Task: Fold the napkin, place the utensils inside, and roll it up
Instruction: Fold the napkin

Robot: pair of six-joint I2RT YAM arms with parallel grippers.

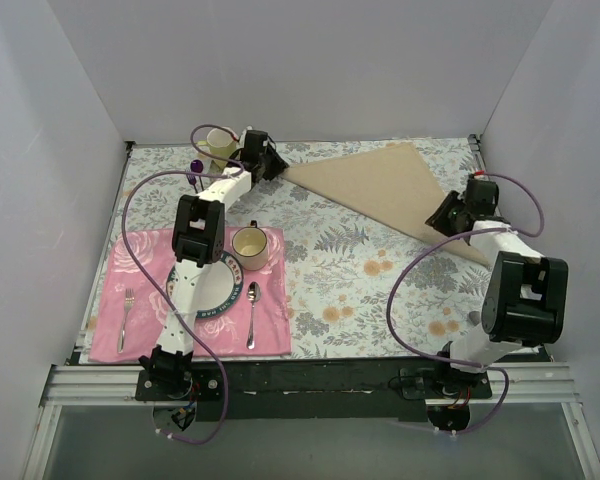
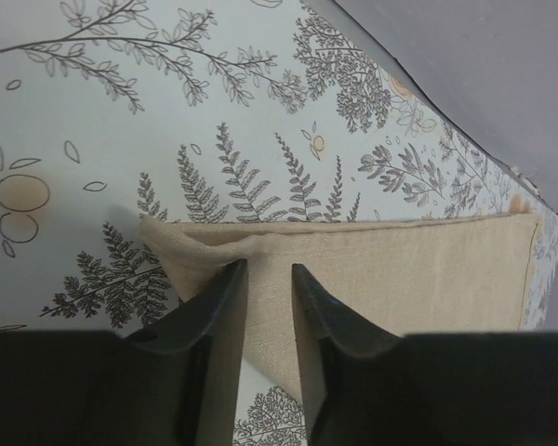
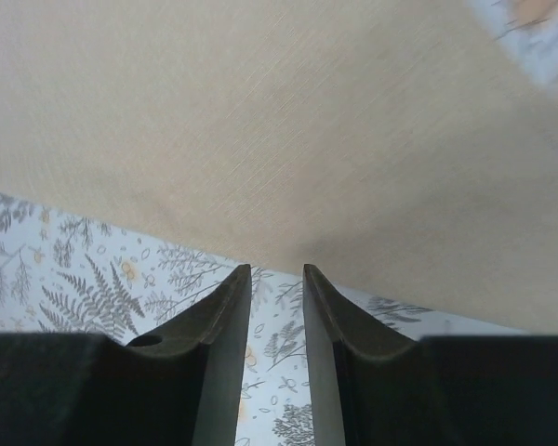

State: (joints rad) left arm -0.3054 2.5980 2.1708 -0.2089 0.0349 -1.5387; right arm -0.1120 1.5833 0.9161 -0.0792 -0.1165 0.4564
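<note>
Two narrowly parted grippers — left gripper point(image 2: 268, 269), right gripper point(image 3: 276, 271) — at opposite ends of the napkin point(image 1: 380, 185)

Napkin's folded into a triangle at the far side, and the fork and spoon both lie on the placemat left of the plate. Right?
Not quite. Only the fork lies left of the plate; the spoon lies to its right. Both are on the placemat, and the napkin is a folded triangle at the far side. The top view shows it.
</note>
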